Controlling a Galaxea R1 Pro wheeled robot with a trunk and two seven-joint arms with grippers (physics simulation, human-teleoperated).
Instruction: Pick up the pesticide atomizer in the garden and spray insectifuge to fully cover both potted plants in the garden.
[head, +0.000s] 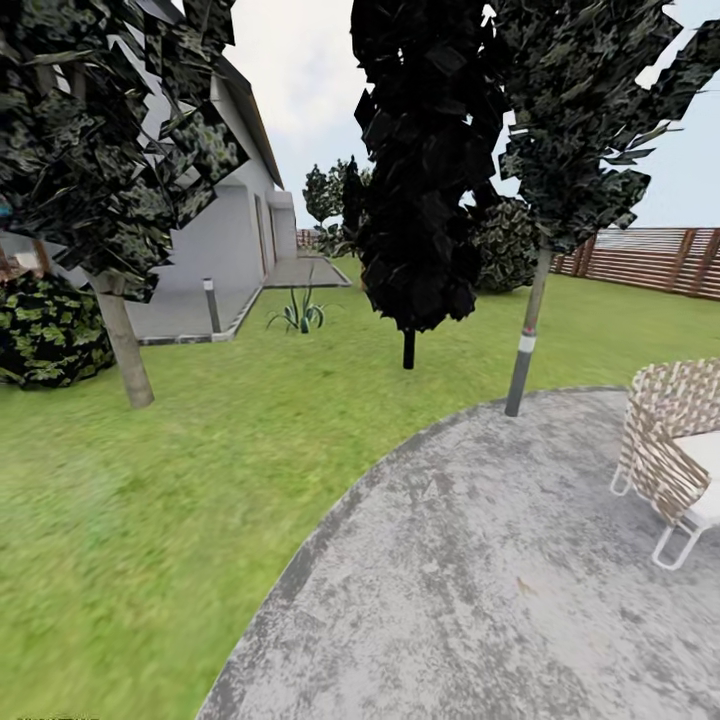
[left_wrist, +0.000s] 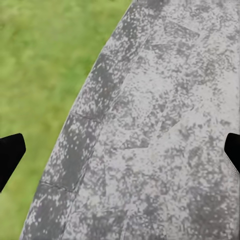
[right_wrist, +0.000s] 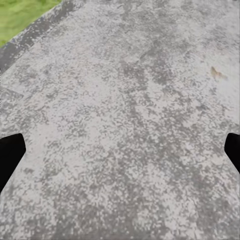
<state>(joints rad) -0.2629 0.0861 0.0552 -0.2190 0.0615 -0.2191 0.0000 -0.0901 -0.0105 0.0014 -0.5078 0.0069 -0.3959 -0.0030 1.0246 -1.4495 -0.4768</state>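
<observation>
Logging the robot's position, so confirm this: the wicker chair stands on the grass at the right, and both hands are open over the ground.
Not quite. In the head view the wicker chair stands on the grey paved patch, not the grass. The rest holds: it is at the right, and both wrist views show fingers spread wide over the ground.

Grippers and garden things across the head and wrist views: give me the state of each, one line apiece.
Left gripper: open, empty, over the edge where round grey paved patch meets green lawn.
Right gripper: open, empty, above the paving.
Woven wicker chair with white frame: upright on the paving, unoccupied.
Thin spiky grass clump: upright in the lawn.
Short grey bollard post: upright beside the house.
</observation>
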